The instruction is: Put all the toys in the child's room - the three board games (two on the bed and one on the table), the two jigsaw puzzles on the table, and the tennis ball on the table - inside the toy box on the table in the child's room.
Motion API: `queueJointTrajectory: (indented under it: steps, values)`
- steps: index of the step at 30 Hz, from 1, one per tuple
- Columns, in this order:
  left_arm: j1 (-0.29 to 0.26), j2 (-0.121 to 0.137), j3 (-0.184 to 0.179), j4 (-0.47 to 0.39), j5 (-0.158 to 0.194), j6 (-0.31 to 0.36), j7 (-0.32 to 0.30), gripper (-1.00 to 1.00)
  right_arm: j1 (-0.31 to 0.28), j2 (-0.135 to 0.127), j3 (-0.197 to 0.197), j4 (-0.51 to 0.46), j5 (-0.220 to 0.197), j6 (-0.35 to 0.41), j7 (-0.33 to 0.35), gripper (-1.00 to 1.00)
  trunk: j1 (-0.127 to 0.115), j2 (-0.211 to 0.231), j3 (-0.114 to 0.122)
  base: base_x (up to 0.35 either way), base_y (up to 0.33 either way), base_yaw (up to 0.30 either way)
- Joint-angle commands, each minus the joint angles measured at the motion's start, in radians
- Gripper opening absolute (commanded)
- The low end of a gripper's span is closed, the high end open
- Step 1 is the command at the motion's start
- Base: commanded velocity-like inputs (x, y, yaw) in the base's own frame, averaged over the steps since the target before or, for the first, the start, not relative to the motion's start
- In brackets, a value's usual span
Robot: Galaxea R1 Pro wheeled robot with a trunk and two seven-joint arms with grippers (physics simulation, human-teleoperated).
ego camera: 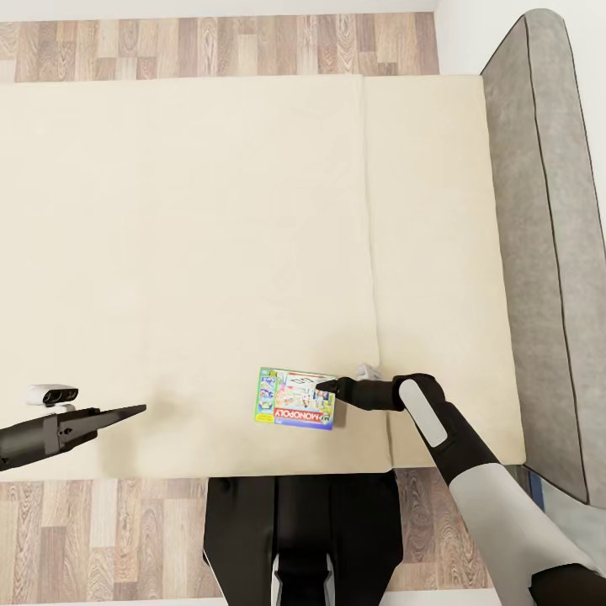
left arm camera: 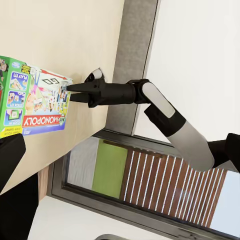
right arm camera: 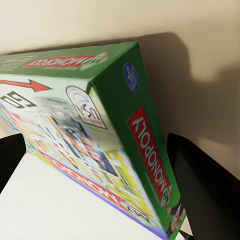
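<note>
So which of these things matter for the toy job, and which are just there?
For the job:
Monopoly box, lying on the bed
right claw, open at the box's edge
left claw, off to the side

Just there:
headboard
floor
window

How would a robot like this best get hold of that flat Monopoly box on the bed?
Probably by its thin edges. The Monopoly box lies flat on the bed, so only its narrow sides offer something to pinch. The right gripper comes in level from the box's right end, one of its fingers beside the green side wall, straddling the box's thickness.
</note>
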Motion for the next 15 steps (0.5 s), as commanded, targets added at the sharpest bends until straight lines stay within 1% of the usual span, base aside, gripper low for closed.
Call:
queueJointTrajectory:
  steps: [1,5,10,15]
  values:
    - [0.0,0.0,0.0,0.0,-0.001,0.011,-0.004,1.0,0.0,-0.001,0.001,0.0,0.018,0.001,0.009,1.0,0.001,-0.002,-0.001,0.0,0.001,0.013]
    - [0.0,0.0,0.0,0.0,-0.001,0.011,-0.004,1.0,0.0,-0.001,0.001,0.0,0.017,0.0,0.01,1.0,0.001,-0.002,-0.001,0.0,0.0,0.043]
    - [0.0,0.0,0.0,0.0,-0.001,0.011,-0.004,1.0,0.0,-0.002,0.0,0.0,0.016,0.0,0.009,1.0,0.001,-0.002,-0.001,0.0,0.0,0.084]
    - [-0.001,0.0,0.0,-0.001,-0.001,0.011,-0.004,1.0,0.0,-0.003,-0.001,0.0,0.016,0.0,0.01,1.0,0.001,-0.002,-0.001,0.0,0.0,0.024]
